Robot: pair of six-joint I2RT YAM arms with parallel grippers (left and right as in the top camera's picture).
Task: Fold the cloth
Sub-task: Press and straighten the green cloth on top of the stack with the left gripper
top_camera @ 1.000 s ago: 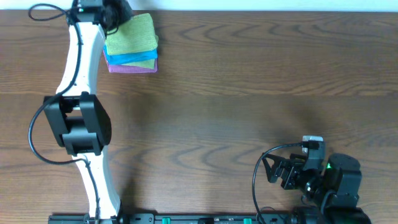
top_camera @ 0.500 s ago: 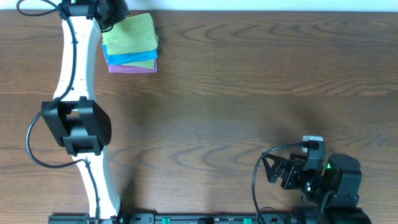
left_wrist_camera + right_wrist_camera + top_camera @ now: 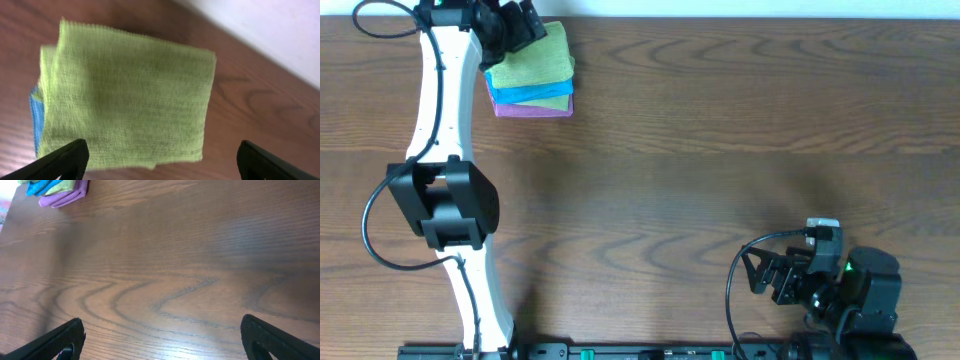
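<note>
A folded green cloth lies on top of a blue cloth and a purple one, stacked at the table's far left. My left gripper hovers open over the stack's far left corner, holding nothing. In the left wrist view the green cloth lies flat ahead of the left gripper, with a blue edge showing at its left. My right gripper rests open near the front right edge. In the right wrist view the right gripper has only bare wood between its fingers.
The cloth stack shows small at the top left of the right wrist view. The wooden table ends at a white wall just behind the stack. The left arm stretches along the left side.
My left gripper has opened while empty; the green cloth already lay on the stack. The right arm has not moved.
</note>
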